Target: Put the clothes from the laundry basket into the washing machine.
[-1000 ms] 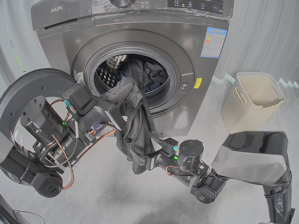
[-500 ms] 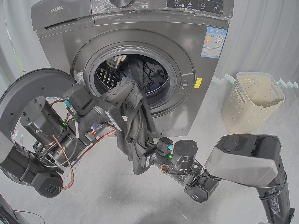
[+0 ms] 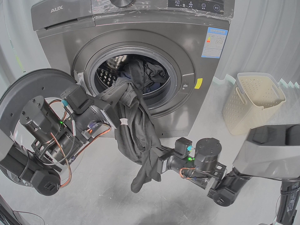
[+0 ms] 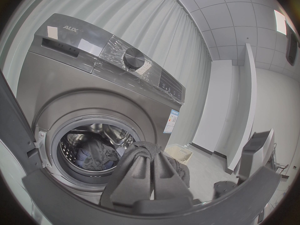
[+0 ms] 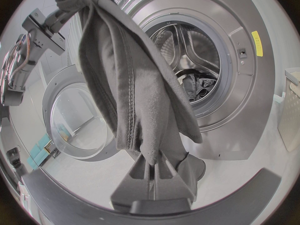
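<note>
A dark grey garment [image 3: 134,132] hangs in front of the washing machine [image 3: 131,32], below its open drum [image 3: 134,75], where more dark clothes [image 3: 147,72] lie. My left gripper [image 3: 120,88] is shut on the garment's upper end, just before the drum's lower left rim; the cloth bunches over its fingers [image 4: 142,172]. Lower down, near the floor, my right gripper [image 3: 157,161] is shut on a lower fold of the same garment [image 5: 137,91], its fingers [image 5: 165,172] pinching the cloth. A loose tail [image 3: 140,178] dangles below.
The round door [image 3: 31,85] stands swung open at the left, behind my left arm. A cream laundry basket [image 3: 253,100] stands on the floor at the right of the machine, no clothes visible in it. Grey floor [image 3: 103,200] lies bare in front.
My right gripper has closed on the garment's lower part and moved slightly up and to the right. The cloth now stretches between the two grippers, and the left gripper has barely moved.
</note>
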Controlling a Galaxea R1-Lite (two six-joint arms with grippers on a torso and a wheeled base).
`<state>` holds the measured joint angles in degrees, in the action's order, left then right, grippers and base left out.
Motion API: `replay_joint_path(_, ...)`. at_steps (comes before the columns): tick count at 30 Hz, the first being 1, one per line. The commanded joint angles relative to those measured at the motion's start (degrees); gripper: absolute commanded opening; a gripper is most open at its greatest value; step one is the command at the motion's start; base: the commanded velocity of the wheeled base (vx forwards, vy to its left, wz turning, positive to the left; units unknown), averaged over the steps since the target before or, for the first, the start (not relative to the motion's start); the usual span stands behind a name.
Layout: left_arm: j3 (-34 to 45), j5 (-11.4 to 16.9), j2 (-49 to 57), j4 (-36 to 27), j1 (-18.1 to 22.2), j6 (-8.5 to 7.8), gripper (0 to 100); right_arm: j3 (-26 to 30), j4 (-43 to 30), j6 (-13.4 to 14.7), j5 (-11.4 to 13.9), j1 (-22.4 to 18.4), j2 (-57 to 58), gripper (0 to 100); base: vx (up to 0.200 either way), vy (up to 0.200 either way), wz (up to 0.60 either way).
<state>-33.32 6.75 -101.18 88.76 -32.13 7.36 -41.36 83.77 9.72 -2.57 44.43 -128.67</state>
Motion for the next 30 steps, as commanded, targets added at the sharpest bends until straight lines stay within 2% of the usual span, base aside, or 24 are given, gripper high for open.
replay_joint_path(1, 0.36, 0.28, 0.64, 0.01, 2.87, 0.02, 0, 11.39, -0.28, -0.75, 0.29, -2.77, 15.03, 0, 0.0, 0.0, 0.0)
replay_joint_path(3, 0.45, 0.28, 0.64, 0.01, 3.04, 0.02, 0, 11.92, -0.19, -0.75, 0.55, -3.39, 16.52, 0, 0.0, 0.0, 0.0)
replay_joint_path(6, 1.5, 0.19, 1.16, 0.01, 3.92, 0.02, 0, 11.04, 0.16, -1.01, 2.66, -6.91, 21.97, 0, 0.0, 0.0, 0.0)
replay_joint_path(13, 2.73, 0.19, 4.33, 0.01, 4.1, 0.11, 0, 4.89, 0.86, -0.58, 2.57, -10.77, 24.35, 0, 0.0, 0.0, 0.0)
replay_joint_path(17, 2.47, 0.01, 4.59, 0.01, 4.1, 0.11, 0, 3.66, 1.04, -0.4, 2.92, -10.42, 24.61, 0, 0.0, 0.0, 0.0)
replay_joint_path(21, 2.2, -0.43, 4.33, 0.01, 3.92, 0.02, 0, 5.33, 0.95, -0.22, 3.01, -8.75, 24.7, 0, 0.0, 0.0, 0.0)
replay_joint_path(30, 1.94, -0.6, 4.41, 0.01, 1.9, -0.24, 0, 6.38, 1.04, 0.48, 2.57, -8.84, 21.97, 0, 0.0, 0.0, 0.0)
